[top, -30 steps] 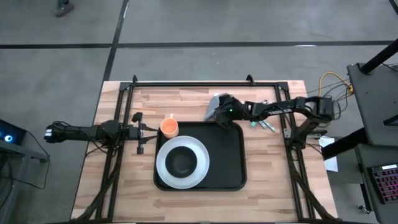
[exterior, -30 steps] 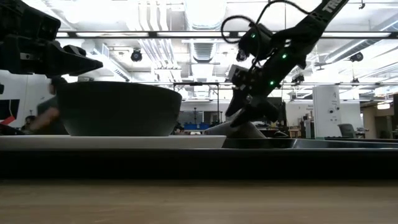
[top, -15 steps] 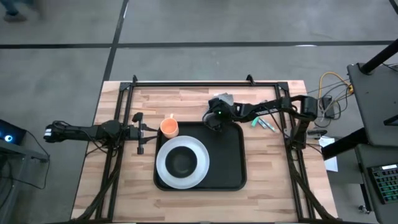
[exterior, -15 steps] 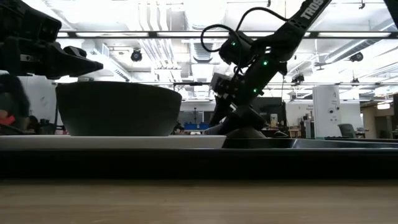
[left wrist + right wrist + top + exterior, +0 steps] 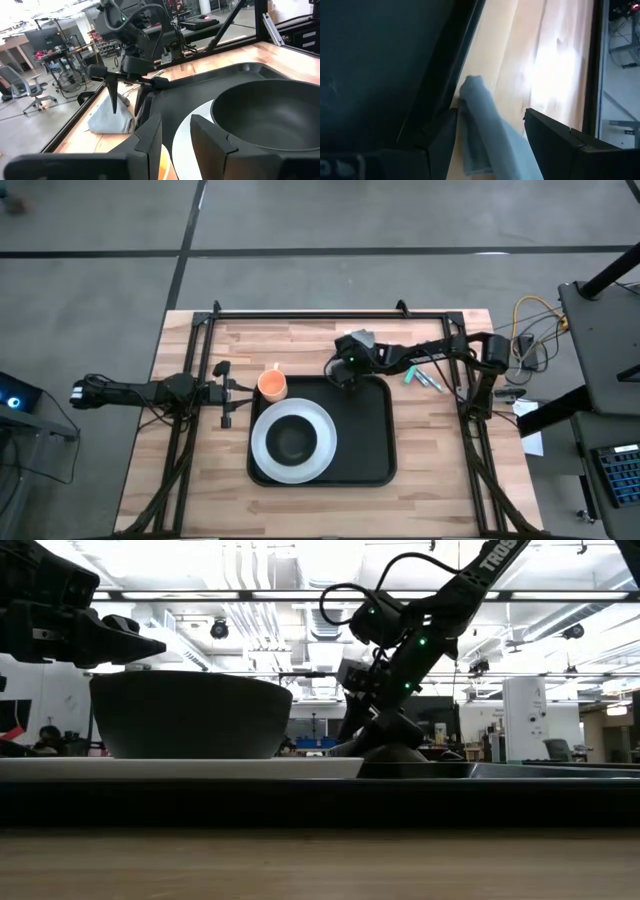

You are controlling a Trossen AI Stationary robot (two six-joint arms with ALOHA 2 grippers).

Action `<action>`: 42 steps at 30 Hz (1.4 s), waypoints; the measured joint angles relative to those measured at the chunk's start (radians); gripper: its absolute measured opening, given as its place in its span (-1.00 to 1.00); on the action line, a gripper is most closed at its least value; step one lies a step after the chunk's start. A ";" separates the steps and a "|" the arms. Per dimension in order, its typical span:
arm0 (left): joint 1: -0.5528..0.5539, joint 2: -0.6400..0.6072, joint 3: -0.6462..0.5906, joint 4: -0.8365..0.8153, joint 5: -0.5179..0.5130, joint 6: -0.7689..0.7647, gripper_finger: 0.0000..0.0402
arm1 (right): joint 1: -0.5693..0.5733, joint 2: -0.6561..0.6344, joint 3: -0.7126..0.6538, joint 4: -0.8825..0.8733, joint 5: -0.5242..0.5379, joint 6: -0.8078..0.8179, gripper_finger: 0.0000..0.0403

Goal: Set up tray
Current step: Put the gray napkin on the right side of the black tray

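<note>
The black tray [image 5: 365, 430] lies mid-table and carries a white plate [image 5: 262, 452] with a dark bowl [image 5: 292, 442]. An orange cup [image 5: 272, 385] stands in the tray's far left corner. A grey napkin [image 5: 480, 125] lies bunched on the wood along the tray's far rim [image 5: 445, 70]. My right gripper [image 5: 339, 374] slants down over it, open, one finger by the rim [image 5: 437, 137] and one on the wood side [image 5: 555, 140]. My left gripper [image 5: 225, 393] waits level at the table's left, open, with nothing between its fingers [image 5: 175, 137]. My right gripper straddles the grey napkin, slanting down from the table's right. Whether either finger touches the cloth cannot be told.
Green-handled utensils [image 5: 425, 378] lie on the wood right of the tray. A black frame [image 5: 330, 313] runs along the table's far edge and down both sides. Bare wood shows near the table's front edge and at far left.
My right gripper has gone toward the table's left along the tray's far rim and a little down, settling over the napkin, then has kept still. Its fingers have stayed open. The napkin stays on the wood.
</note>
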 joint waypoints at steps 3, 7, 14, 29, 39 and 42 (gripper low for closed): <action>0.000 0.000 0.000 0.000 0.000 0.000 -0.58 | -0.002 0.001 -0.003 -0.002 0.004 -0.010 0.10; 0.000 0.002 0.000 0.000 0.000 0.000 -0.58 | -0.002 -0.003 -0.003 0.000 0.024 -0.012 0.10; 0.000 0.002 0.000 0.000 0.000 0.000 -0.58 | -0.018 0.025 -0.003 -0.001 0.026 -0.028 0.10; 0.000 0.001 0.000 0.000 0.000 0.000 -0.58 | -0.063 0.032 -0.003 0.004 0.024 -0.026 -0.74; 0.000 0.001 0.000 0.000 0.000 0.000 -0.58 | -0.070 0.029 0.017 0.000 0.024 0.008 -0.96; 0.000 0.001 0.000 0.000 0.000 0.000 -0.58 | -0.069 0.026 0.045 -0.037 0.024 0.027 -0.96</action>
